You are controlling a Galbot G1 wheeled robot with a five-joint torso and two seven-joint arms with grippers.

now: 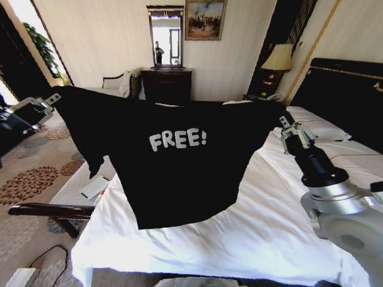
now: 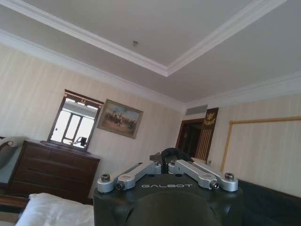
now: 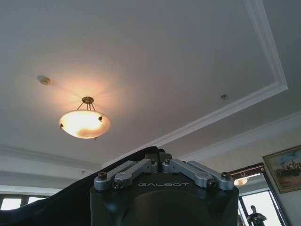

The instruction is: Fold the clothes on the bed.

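Observation:
The clothes are one black T-shirt (image 1: 179, 161) with white "FREE!" lettering, stretched out in the air above the foot of the bed (image 1: 251, 233). My left gripper (image 1: 57, 97) is shut on one upper corner and my right gripper (image 1: 282, 124) is shut on the other. The hem hangs down above the white duvet. In the left wrist view the left gripper (image 2: 164, 159) pinches black cloth at its tips. In the right wrist view the right gripper (image 3: 158, 156) also pinches black cloth, and the T-shirt (image 3: 56, 207) trails away from it.
A dark wooden bench (image 1: 54, 210) with a white seat stands by the bed's left side on patterned carpet. A dark headboard (image 1: 341, 95) and pillows lie at the right. A dresser (image 1: 166, 85) with a mirror and a lit lamp (image 1: 278, 58) stand by the far wall.

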